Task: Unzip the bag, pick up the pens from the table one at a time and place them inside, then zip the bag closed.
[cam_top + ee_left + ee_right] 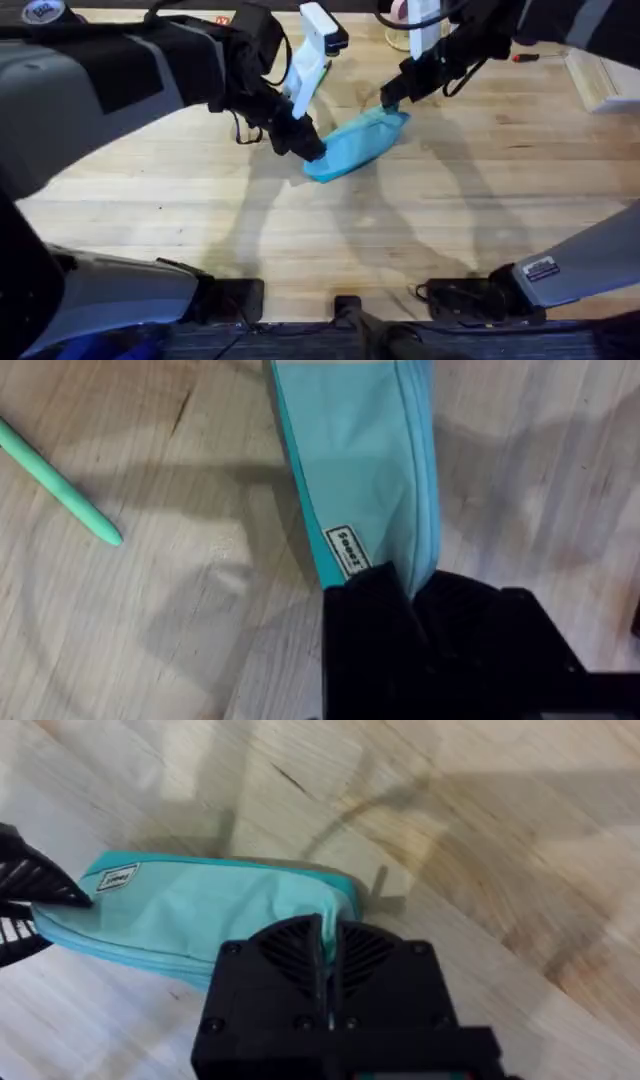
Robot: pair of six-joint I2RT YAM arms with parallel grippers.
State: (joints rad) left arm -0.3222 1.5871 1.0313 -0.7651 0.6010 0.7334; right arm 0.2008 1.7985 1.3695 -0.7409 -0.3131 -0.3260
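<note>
Your soft turquoise fabric pouch (357,145) lies mid-table on the pale wooden butcher-block tabletop (420,230). Left gripper (305,143) pinches one end; right gripper (392,97) is clamped on the other. Slim green pen (60,484) rests beside it.

I can make out one small white tag (347,550) sewn on the side of the bag (365,460), near the end my left gripper (415,605) holds; its dark letters look like "Sooez", though I can't be sure. A white sticker (541,268) with print sits on my right arm, well away from the bag, too small to read.
</note>
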